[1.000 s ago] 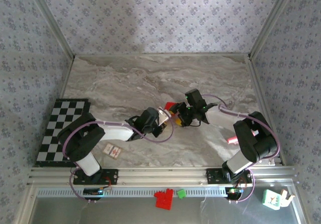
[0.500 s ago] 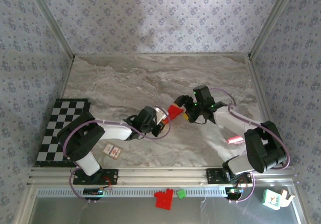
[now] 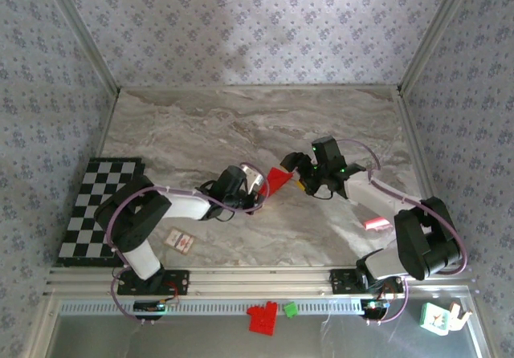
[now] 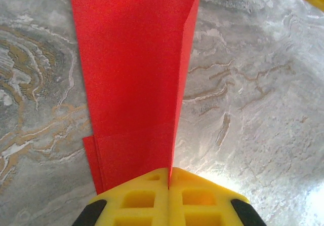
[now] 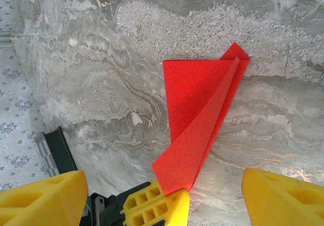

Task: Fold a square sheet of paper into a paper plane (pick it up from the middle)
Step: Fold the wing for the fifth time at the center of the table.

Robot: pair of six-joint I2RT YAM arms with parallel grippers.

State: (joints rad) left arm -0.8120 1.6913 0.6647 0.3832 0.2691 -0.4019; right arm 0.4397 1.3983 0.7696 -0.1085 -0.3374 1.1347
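Observation:
The square sheet of paper [image 3: 277, 180] is bright red and creased into a long, narrow pointed shape near the middle of the marble table. My left gripper [image 3: 257, 189] is shut on its near end, and the yellow fingers [image 4: 147, 198] pinch the folded layers [image 4: 131, 79] together. From the right wrist the paper [image 5: 202, 99] fans upward out of the left gripper's fingertips [image 5: 152, 203]. My right gripper [image 3: 309, 175] hovers just to the right of the paper, open, its yellow fingers [image 5: 40, 200] spread wide on either side with nothing between them.
A checkerboard mat [image 3: 96, 209] lies at the left edge, with a small white card [image 3: 181, 241] near the left arm's base. A pink object [image 3: 376, 223] sits by the right arm. A red toy-brick block [image 3: 262, 318] and a green block [image 3: 290, 309] rest on the front rail.
My right gripper has opened wider and drawn back to the right, away from the paper. The left gripper has closed fully on the paper's near end.

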